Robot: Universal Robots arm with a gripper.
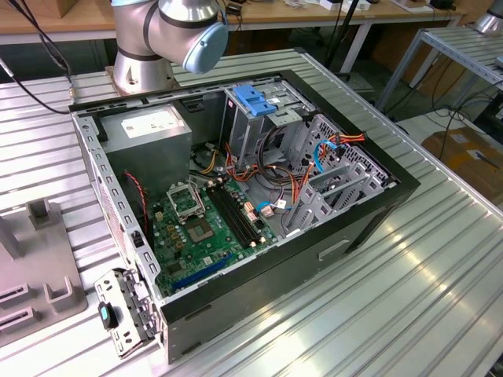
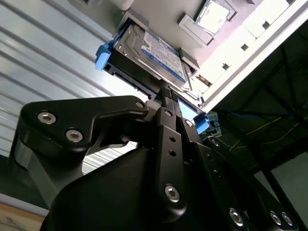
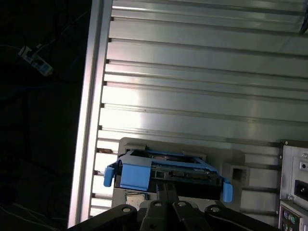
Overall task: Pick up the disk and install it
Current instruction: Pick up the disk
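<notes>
In both wrist views the disk is being cradled in a pale grey holder, which is lying on the ribbed metal table near the table's edge. The gripper is being held above the disk's near long edge, between the two blue end tabs. Its black fingers are being pressed together with only a thin seam between them (whether any part of the carrier is being pinched there cannot be told). In the exterior view the open computer case is being shown lying on its side on the table, with the arm's base standing just behind it. A ridged blue latch piece is being carried atop the drive cage inside.
</notes>
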